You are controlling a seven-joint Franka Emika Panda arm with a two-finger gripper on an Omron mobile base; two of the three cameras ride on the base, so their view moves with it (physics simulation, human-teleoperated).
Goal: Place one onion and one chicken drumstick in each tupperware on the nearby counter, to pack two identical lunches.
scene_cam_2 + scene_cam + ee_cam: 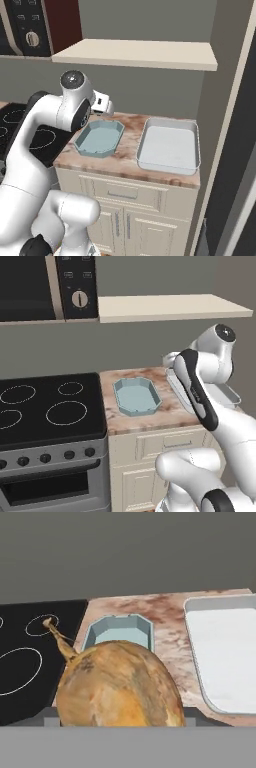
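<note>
Golden-brown onion [119,684] in gripper [119,722], two empty tupperware tubs [100,138] [169,146]

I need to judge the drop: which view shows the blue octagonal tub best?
The left base view: the light-blue tub lies whole and unobstructed on the counter beside the stovetop. In the right base view the arm comes close to its left rim. In the hand view the onion held by the gripper covers its near part.

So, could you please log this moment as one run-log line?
gripper: shut on onion | blue tupperware: empty | white tupperware: empty | counter: onion above it
</note>
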